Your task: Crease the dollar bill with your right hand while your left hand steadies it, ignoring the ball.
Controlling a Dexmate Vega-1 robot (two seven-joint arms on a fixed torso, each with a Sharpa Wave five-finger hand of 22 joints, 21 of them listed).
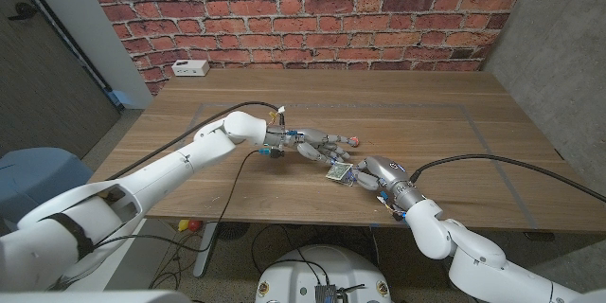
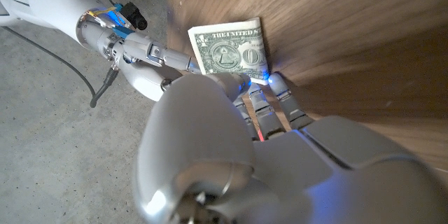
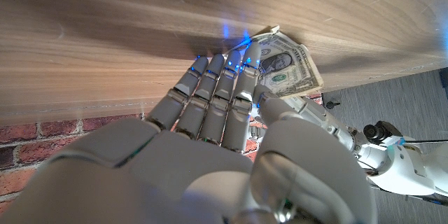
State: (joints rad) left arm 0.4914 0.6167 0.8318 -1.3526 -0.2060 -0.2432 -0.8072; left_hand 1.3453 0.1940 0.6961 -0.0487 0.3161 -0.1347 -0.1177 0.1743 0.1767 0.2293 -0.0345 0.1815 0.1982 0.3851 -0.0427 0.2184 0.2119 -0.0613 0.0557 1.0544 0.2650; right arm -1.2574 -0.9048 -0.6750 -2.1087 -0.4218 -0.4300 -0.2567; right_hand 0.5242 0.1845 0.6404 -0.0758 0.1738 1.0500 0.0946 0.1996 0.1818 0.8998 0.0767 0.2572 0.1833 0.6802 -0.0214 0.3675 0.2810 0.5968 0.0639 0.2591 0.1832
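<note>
Both hands meet over the dollar bill [image 1: 339, 172] near the table's [image 1: 454, 151] front edge, and the note looks already doubled over, held up off the table between their fingertips. The left hand [image 1: 317, 142] reaches across from its side with its fingers stretched out and slightly apart, tips set on the bill's near edge; in the left wrist view the dollar bill [image 2: 231, 49] lies right beyond those fingers [image 2: 278, 84], its back face up. The right hand [image 1: 374, 172] lies with its fingers together and straight, and in the right wrist view the fingers [image 3: 220, 87] sit side by side with the dollar bill [image 3: 283, 70] at the thumb side of the tips, the whole bill held off the table. The right hand grips the bill between thumb and fingers.

To my eye the crease is being pressed in now. To do it well, I'd keep the left fingertips planted on the loose edges so the layers cannot slide, and run the right fingertips flat along the folded edge with firm pinching pressure, starting from the end nearest the left fingers and moving away from them. A small pinkish ball [image 1: 353, 139] sits just past the left fingertips; best left alone.
</note>
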